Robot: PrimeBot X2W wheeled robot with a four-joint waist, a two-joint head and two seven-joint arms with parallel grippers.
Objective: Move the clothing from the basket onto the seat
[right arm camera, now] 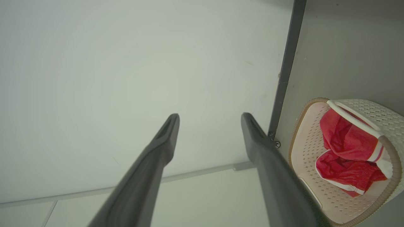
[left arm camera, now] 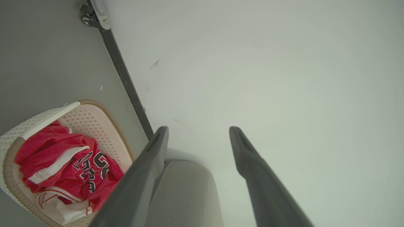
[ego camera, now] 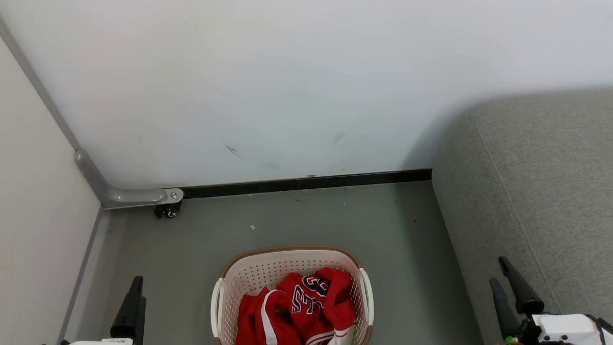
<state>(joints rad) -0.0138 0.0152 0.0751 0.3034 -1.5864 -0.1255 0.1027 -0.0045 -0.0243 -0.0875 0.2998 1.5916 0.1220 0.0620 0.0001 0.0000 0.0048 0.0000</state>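
- The wall (ego camera: pixel 287 86) is the biggest thing. It is white and takes up the top of the head view.
- There is one seat (ego camera: pixel 536 191). It is big, grey and soft-looking, on the right side of the head view. Nothing lies on it yet.
- The grey floor (ego camera: pixel 407 249) runs across the middle of the head view.
- There is one basket (ego camera: pixel 287 250). It stands on the floor at the bottom middle of the head view, a little way from the seat.
- The clothing (ego camera: pixel 306 306) is all inside the basket, in a red heap.
- I count two pieces: a jersey (ego camera: pixel 311 294) with numbers on top, and a plain piece (ego camera: pixel 254 316) with white trim on its left.
- I think the clothes are soft, light and floppy. They will not break, but they can sag, slip, or pull each other along.
- A good place to grab looks like the highest bunched-up fold of the jersey.
- There are two grippers. The left gripper (left arm camera: pixel 199 130) is at the bottom left of the head view, and the right gripper (right arm camera: pixel 210 116) is at the bottom right.
- Both have their fingers spread wide apart and hold nothing.
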